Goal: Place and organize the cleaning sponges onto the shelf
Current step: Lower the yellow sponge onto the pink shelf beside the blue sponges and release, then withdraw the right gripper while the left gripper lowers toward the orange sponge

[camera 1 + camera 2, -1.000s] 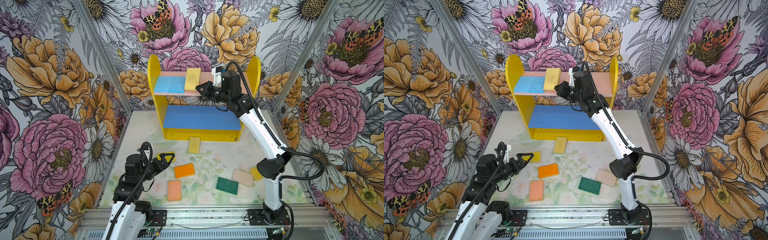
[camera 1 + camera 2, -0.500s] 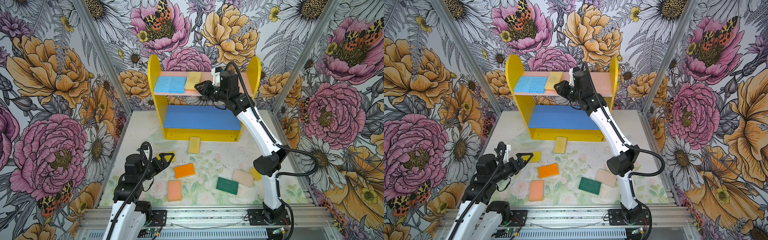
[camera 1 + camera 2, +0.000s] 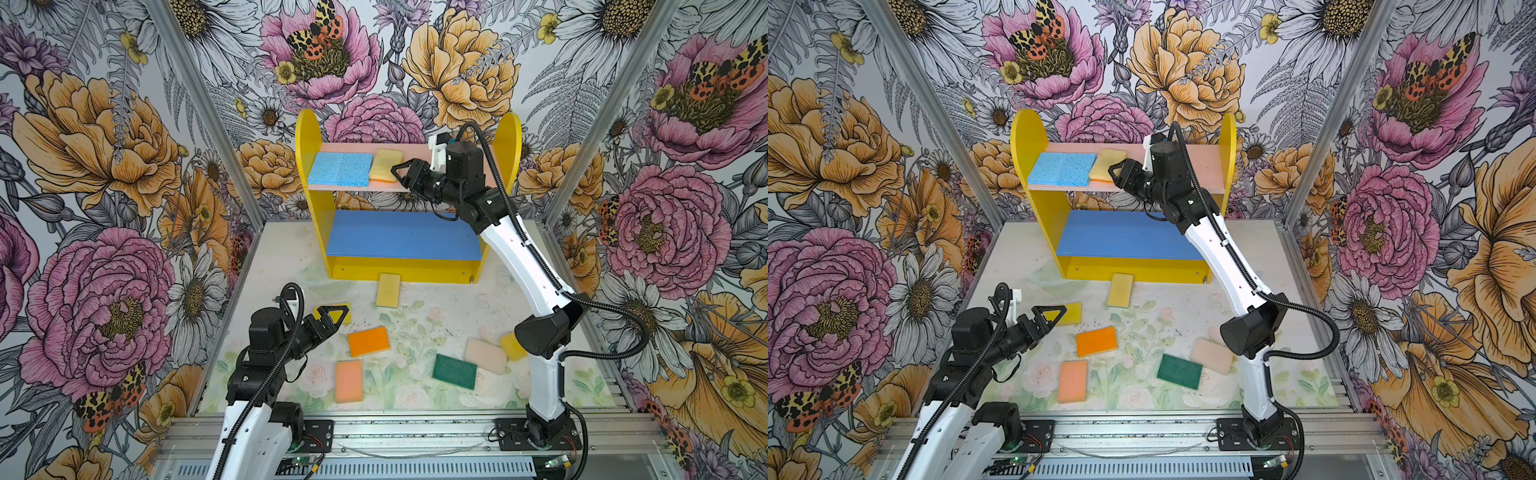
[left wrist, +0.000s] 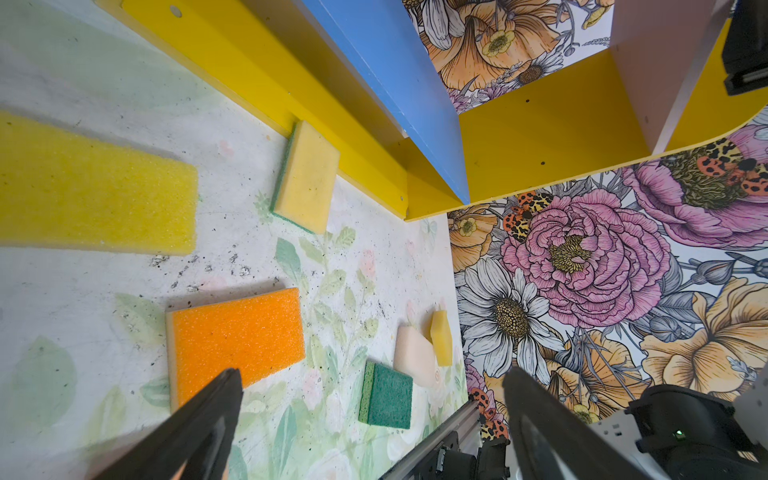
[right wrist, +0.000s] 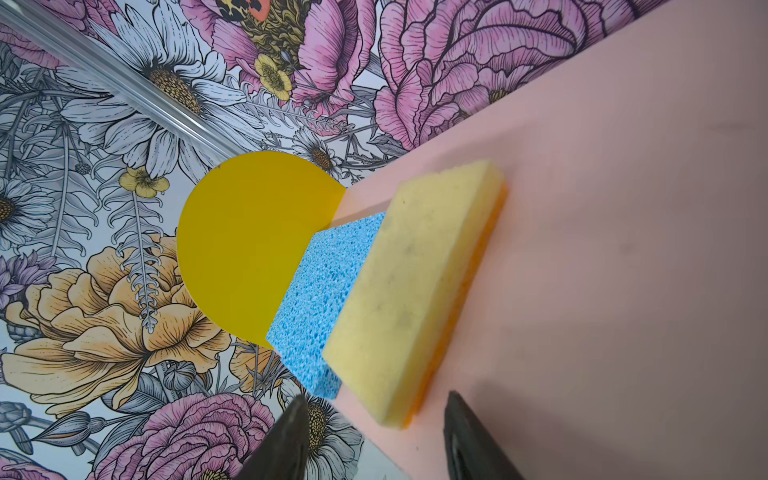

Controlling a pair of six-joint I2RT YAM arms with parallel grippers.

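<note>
Top views, shelf: the shelf [image 3: 306, 166] [image 3: 1023, 145] stands at the back of the table [image 3: 449, 299], with its pink upper board [image 3: 417, 148] above its blue lower board [image 3: 401, 239].
Top views, upper board: two light blue sponges [image 3: 340, 169] [image 3: 1062, 168] lie side by side at its left end. The orange-backed yellow sponge [image 3: 386, 164] [image 3: 1106, 164] lies against them.
Top views, right gripper: the right gripper [image 3: 398, 173] [image 3: 1115, 172] hovers at the board's front edge, at that sponge's near end.
Top views, left gripper: the left gripper [image 3: 332, 313] [image 3: 1054, 312] hangs low over the table's left part. It is spread wide and empty, above the bright yellow sponge [image 3: 1074, 312].
Top views, table: the green-backed yellow sponge [image 3: 388, 289] touches the shelf's base. In front of it lie the orange sponge [image 3: 369, 340], peach sponge [image 3: 349, 381], dark green sponge [image 3: 454, 371] and cream sponge [image 3: 485, 355], the dark green and cream ones close together. The last yellow sponge [image 3: 512, 346] shows partly behind the right arm [image 3: 540, 332].
Left wrist, fingers: the fingers [image 4: 199, 428] stand far apart and grip nothing. One overlaps the orange sponge [image 4: 237, 332].
Left wrist, sponges: the bright yellow sponge [image 4: 95, 191] is nearest. The green-backed yellow sponge [image 4: 307, 176] lies against the shelf [image 4: 540, 137]. The dark green sponge [image 4: 388, 395], cream sponge [image 4: 415, 357] and last yellow sponge [image 4: 441, 338] lie beyond.
Right wrist, fingers: the fingertips [image 5: 293, 432] flank the orange-backed yellow sponge [image 5: 415, 291] at its near end, with a gap on each side. They are parted and hold nothing.
Right wrist, sponge: it rests on the pink upper board [image 5: 623, 249], with its long side against the light blue sponges [image 5: 320, 291].
</note>
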